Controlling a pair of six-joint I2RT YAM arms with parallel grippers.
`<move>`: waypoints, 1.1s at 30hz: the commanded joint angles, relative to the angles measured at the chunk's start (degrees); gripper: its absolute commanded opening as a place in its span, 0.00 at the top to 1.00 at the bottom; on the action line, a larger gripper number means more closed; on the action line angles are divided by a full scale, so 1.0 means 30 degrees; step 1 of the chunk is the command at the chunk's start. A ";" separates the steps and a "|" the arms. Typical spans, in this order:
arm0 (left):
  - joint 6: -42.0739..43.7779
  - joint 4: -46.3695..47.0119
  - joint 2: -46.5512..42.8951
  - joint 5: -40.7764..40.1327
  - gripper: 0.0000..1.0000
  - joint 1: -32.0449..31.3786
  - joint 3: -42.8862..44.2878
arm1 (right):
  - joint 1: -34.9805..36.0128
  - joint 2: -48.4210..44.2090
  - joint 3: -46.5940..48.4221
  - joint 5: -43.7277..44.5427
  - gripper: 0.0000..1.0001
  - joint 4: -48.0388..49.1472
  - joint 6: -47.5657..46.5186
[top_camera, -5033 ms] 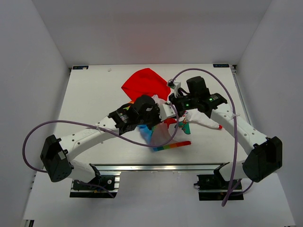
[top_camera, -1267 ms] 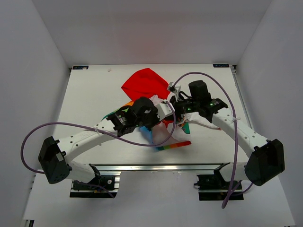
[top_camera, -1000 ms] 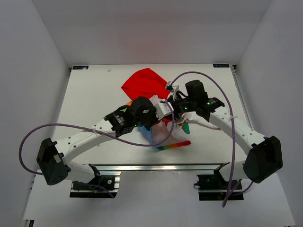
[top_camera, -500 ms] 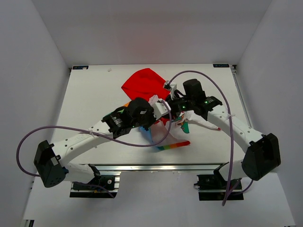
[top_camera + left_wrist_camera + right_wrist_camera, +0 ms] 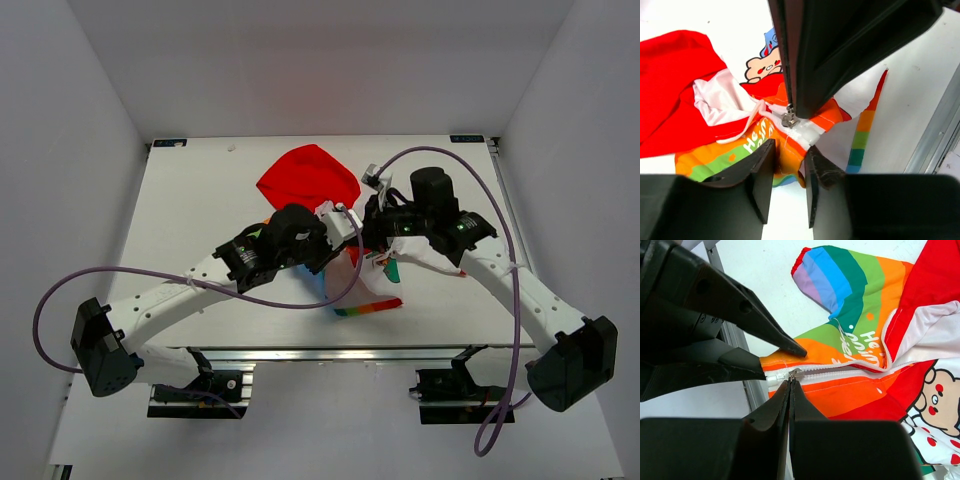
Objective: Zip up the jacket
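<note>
Jacket (image 5: 855, 385) hem lies between parted left jaws; right jaws pinch zipper pull (image 5: 789, 119).

From above, the middle of the jacket (image 5: 305, 180) lay under the left arm (image 5: 275, 245) and right arm (image 5: 435, 215), so both sets of fingertips were hidden there. In the left wrist view the right gripper (image 5: 790, 106) was a dark blur cut off above the jacket, and the zipper pull (image 5: 789, 118) vanished at its top into the closed tips. The hood (image 5: 670, 75) ran out of frame. In the right wrist view the cartoon print (image 5: 935, 400) was cropped, and the left gripper (image 5: 781, 364) showed blurred beside the jacket.
</note>
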 commanded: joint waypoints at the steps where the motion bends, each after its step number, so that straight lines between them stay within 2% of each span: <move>1: -0.0222 -0.0487 -0.0269 -0.0300 0.59 -0.0061 0.0820 | -0.0110 -0.0538 -0.0177 -0.0674 1.00 0.0548 -0.0269; 4: -0.0251 -0.0226 -0.0298 -0.0830 0.59 -0.0061 0.0762 | -0.0110 -0.0509 -0.0119 -0.0877 1.00 0.0577 -0.0268; 5: -0.0280 -0.0139 -0.0269 -0.0742 0.65 -0.0061 0.0733 | -0.0110 -0.0451 -0.0147 -0.0995 1.00 0.0548 -0.0268; 6: -0.0222 -0.0051 -0.0240 -0.0538 0.75 -0.0061 0.0761 | -0.0110 -0.0305 -0.0089 -0.1054 1.00 0.0548 -0.0297; 7: -0.0193 0.0095 -0.0210 -0.0507 1.00 -0.0061 0.0820 | -0.0110 -0.0246 -0.0089 -0.0910 1.00 0.0432 -0.0269; 12: -0.0046 0.0243 -0.0181 0.0662 1.00 -0.0061 0.0996 | -0.0110 0.0690 0.0057 0.0669 1.00 0.0431 -0.0035; 14: -0.0075 0.0214 -0.0501 0.1337 1.00 -0.0061 0.0996 | -0.0110 0.1623 0.0320 0.2368 1.00 0.0315 0.0054; 26: -0.1187 -0.0049 -0.2085 0.1251 1.00 -0.0061 0.0088 | -0.0285 0.6047 0.1872 0.6411 1.00 0.0693 0.0025; 33: -0.2535 -0.0139 -0.2583 0.1511 1.00 -0.0090 -0.0964 | -0.1719 1.0356 0.5386 1.0133 1.00 0.1978 -0.0034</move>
